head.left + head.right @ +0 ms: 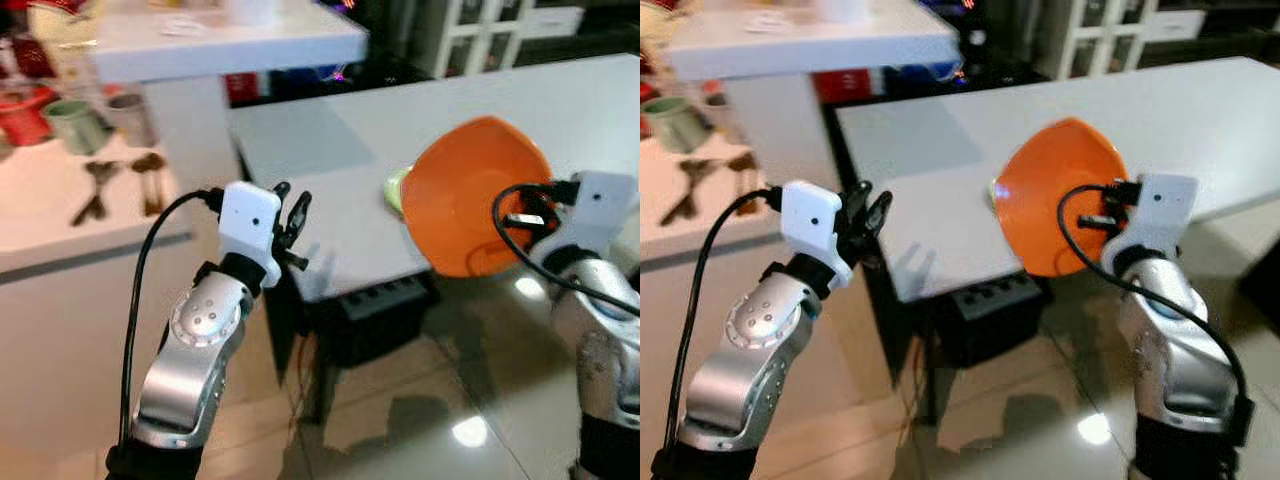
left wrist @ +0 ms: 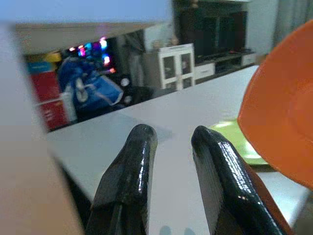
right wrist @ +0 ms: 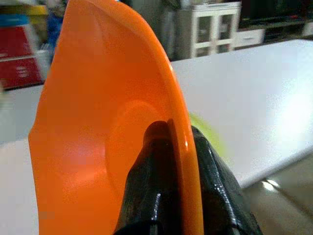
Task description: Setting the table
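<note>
you see the green plate mostly hidden behind the orange plate; the counter's cups and utensils are blurred.

Right hand clamped; left hand seemingly parted.

Bright indoor light; glare spots on glossy floor; slight motion blur; wrist views soft, backgrounds defocused.

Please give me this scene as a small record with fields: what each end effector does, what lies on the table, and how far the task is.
right end effector: shut on the rim of the orange plate, held tilted over the white table
left end effector: open, holding nothing, near the table's edge
on table: green plate, lying flat
task state: orange plate not yet set down
</note>
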You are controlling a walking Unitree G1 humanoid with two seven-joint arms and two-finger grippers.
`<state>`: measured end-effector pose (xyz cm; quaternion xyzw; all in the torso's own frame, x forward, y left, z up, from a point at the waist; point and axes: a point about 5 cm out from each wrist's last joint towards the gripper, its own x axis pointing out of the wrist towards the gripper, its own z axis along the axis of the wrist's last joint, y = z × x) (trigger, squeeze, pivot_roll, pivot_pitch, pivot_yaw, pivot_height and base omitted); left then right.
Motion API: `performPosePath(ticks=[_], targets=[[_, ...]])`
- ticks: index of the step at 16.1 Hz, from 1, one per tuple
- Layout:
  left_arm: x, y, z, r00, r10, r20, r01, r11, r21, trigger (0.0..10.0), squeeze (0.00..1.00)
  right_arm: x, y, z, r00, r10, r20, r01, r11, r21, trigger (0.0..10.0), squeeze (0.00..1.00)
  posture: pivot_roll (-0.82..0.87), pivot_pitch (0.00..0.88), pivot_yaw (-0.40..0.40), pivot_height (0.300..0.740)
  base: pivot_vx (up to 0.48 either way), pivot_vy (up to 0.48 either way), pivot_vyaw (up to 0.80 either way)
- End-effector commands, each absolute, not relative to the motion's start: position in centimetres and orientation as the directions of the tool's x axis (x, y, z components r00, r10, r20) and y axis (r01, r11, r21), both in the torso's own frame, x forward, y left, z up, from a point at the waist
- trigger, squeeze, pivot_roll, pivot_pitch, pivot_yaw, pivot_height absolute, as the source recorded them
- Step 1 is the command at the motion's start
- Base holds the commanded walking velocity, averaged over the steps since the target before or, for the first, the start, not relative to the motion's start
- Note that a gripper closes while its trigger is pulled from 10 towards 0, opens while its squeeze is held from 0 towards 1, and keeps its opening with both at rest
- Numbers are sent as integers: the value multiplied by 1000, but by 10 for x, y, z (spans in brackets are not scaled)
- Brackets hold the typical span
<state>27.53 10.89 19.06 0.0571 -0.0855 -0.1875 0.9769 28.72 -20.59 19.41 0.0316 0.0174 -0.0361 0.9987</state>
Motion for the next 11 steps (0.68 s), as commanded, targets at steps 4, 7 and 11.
performPosePath(ticks=[4, 7, 11], targets=[[275, 108, 192, 909, -390, 145, 369, 917, 151, 10000, 0, 288, -205, 200, 998, -61, -10, 62, 995, 80, 10000, 0, -21, 0, -15, 740, 414, 0, 0], [273, 107, 192, 901, -411, 139, 390, 907, 158, 10000, 0, 289, -204, 200, 999, -53, -11, 54, 994, 95, 10000, 0, -18, 0, -17, 740, 412, 0, 0], [258, 93, 185, 825, -562, 59, 541, 816, 204, 10000, 0, 294, -208, 199, 997, -75, -12, 76, 986, 150, 10000, 0, -11, 0, -14, 740, 98, 0, 0]])
